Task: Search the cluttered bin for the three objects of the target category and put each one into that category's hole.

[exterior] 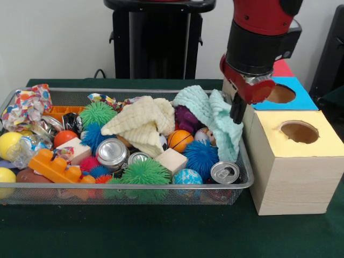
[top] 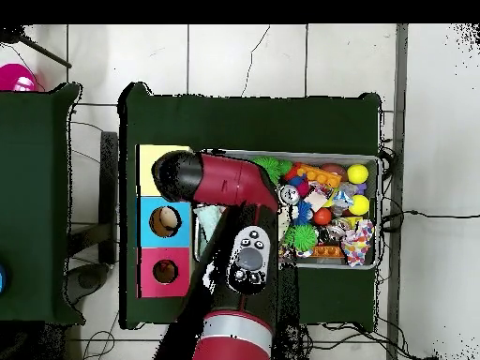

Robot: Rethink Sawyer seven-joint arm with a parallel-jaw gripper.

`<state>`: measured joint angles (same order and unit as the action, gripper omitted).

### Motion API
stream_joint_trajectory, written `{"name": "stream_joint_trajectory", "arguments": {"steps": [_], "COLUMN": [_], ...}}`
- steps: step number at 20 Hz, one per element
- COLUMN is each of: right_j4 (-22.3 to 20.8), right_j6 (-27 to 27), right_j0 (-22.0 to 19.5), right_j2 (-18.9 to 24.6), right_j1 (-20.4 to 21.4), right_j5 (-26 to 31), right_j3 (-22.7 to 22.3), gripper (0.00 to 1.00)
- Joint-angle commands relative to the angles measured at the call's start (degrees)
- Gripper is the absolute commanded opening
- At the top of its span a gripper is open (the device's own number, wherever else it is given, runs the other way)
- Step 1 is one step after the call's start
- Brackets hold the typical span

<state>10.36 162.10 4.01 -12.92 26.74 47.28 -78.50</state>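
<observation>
The wire mesh bin (exterior: 244, 180) is full of mixed clutter; it also shows in the overhead view (top: 367, 157). No plush animal shows among the clutter. My gripper (exterior: 236, 112) hangs at the bin's right end, against the near edge of the pale wooden box (exterior: 290, 183), beside a mint cloth (exterior: 215, 115). I cannot tell whether it holds anything. In the front view only a corner of the red surround (exterior: 282, 68) shows behind the arm. In the overhead view the red-surround hole (top: 165, 272) is in plain sight, and my arm (top: 225, 183) covers the yellow end of the box.
The blue-surround hole (exterior: 280, 94) and yellow-surround hole (exterior: 299, 131) lie next to the gripper. The bin holds a cream cloth (exterior: 142, 123), spiky balls (exterior: 145, 173), cans (exterior: 112, 152), an orange toy brick (exterior: 54, 166), a wooden block (exterior: 171, 159) and small sports balls (exterior: 180, 140).
</observation>
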Motion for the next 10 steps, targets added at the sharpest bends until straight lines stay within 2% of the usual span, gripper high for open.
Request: {"name": "stream_joint_trajectory", "arguments": {"steps": [1,5,7,9,10], "right_j4": [6.50,8.22,7.76,5.03,2.10], "right_j6": [30.31,32.53,30.69,23.13,15.49], "right_j0": [5.87,7.66,7.69,6.45,5.03], "right_j2": [-4.35,-5.58,-5.50,-4.16,-2.94], "right_j1": [-8.69,-11.03,-11.11,-10.49,-9.91], "right_j5": [15.64,16.25,16.25,16.11,15.01], "right_j3": [8.27,11.20,11.58,11.63,11.60], "gripper": [0.00,0.00,0.00,0.00,0.00]}}
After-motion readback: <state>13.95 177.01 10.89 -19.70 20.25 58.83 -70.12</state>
